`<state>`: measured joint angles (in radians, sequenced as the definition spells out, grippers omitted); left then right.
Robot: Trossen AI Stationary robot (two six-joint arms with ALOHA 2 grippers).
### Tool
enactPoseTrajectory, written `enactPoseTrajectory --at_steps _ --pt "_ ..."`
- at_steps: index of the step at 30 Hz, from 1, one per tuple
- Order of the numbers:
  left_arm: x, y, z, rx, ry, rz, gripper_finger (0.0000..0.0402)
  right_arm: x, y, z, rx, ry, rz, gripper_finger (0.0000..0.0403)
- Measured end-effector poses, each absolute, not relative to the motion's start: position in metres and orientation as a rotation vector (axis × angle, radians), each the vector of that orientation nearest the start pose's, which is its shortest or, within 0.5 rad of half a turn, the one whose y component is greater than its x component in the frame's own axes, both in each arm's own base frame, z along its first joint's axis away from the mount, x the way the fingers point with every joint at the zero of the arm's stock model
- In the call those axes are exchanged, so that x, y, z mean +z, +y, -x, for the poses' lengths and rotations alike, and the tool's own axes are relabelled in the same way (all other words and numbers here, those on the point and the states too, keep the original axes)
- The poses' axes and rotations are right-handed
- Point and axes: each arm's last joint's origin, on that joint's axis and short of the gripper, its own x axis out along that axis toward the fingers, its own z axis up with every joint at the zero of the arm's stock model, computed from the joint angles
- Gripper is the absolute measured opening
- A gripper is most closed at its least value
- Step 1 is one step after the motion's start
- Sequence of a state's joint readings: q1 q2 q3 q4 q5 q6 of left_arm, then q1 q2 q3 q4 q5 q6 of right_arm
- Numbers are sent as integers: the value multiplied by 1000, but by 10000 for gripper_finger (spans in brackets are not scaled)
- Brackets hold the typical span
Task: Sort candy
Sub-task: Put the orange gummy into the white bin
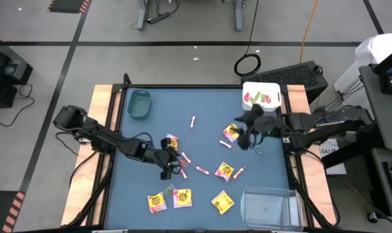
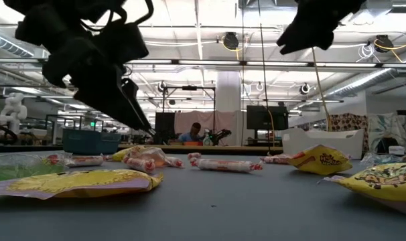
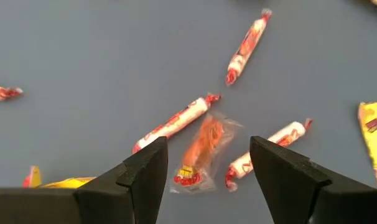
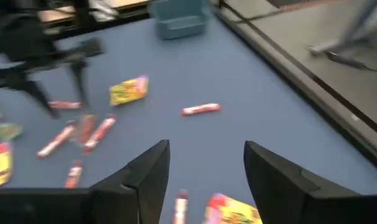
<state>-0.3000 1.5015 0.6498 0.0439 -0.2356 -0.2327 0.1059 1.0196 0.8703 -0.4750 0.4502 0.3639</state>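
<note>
Tabletop: flat blue-grey surface edged in pale wood, both dark arms reaching in from its sides.

Candy, scattered loose across the middle and near part:
- Square yellow packets with red-pink print: one near the centre, one by the right arm, one by the left arm, three along the near edge.
- Thin pink-white wrapped sticks: several lie in a loose cluster at the centre, one lone stick sits farther off toward the far side.
- Small clear wrapper with an orange-red piece inside: flat on the tabletop, between two of the sticks and close beside both.

Bins:
- Teal plastic bin, far left corner.
- White tray, far right corner, holding green and pink pieces.
- Clear plastic bin, near right corner.

Left tool: low over the central stick cluster, fingers spread apart and holding nothing; the clear orange-red piece lies in line with the gap between them, untouched.

Right tool: raised above the tabletop on the right, just near of the white tray, fingers apart and empty; a yellow packet and a stick show beneath it.
</note>
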Motion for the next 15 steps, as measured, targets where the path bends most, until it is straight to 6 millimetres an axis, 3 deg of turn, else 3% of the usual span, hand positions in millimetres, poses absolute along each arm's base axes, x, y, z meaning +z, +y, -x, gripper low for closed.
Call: enactPoseTrajectory --at_steps 6,15 --pt "142 -69 -268 49 817 1 233 276 47 -241 -319 541 -124 196" --pt "123 -63 -276 -32 880 41 233 223 94 -294 -198 526 -62 196"
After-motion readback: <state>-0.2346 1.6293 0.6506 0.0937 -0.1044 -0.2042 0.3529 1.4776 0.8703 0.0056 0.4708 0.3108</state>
